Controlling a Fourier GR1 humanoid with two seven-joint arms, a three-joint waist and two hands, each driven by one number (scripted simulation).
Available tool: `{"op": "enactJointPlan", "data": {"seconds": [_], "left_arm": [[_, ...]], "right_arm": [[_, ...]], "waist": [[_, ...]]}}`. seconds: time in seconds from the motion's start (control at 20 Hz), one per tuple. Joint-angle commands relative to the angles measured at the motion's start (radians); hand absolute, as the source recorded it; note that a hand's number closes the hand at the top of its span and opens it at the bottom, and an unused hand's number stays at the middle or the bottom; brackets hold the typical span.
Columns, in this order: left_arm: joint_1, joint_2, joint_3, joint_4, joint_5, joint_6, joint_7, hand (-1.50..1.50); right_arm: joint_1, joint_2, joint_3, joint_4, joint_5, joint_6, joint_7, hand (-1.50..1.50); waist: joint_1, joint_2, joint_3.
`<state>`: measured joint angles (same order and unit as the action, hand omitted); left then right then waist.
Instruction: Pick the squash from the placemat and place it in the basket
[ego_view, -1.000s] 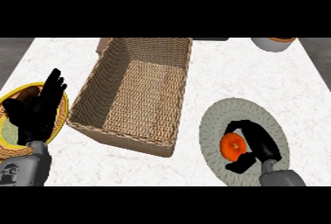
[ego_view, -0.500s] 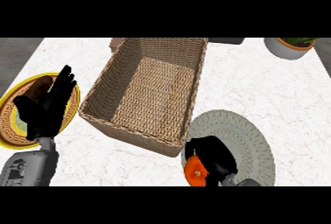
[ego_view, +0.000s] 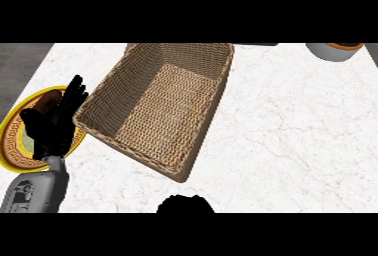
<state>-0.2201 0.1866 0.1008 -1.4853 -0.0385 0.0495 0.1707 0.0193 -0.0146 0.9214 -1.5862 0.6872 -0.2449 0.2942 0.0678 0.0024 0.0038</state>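
Basket lies mid-desk, long axis running from the near edge toward the far edge, mouth open upward. Right hand shows only as a black sliver at the desk's near edge, just short of the basket's near corner; fingers cannot be told. Squash not visible, placemat out of view. Left hand rests flat-fingered, holding nothing, over a yellow-rimmed plate at the left edge.
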Motion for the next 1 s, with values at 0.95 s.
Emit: {"op": "enactJointPlan", "data": {"seconds": [0.95], "left_arm": [[-0.022,0.019,0.027,0.022,-0.005,0.016,0.019,0.00]], "right_arm": [[-0.245,0.011,0.242,-0.157,0.128,-0.622,0.422,1.50]], "waist": [[-0.052,-0.008,-0.008]]}}
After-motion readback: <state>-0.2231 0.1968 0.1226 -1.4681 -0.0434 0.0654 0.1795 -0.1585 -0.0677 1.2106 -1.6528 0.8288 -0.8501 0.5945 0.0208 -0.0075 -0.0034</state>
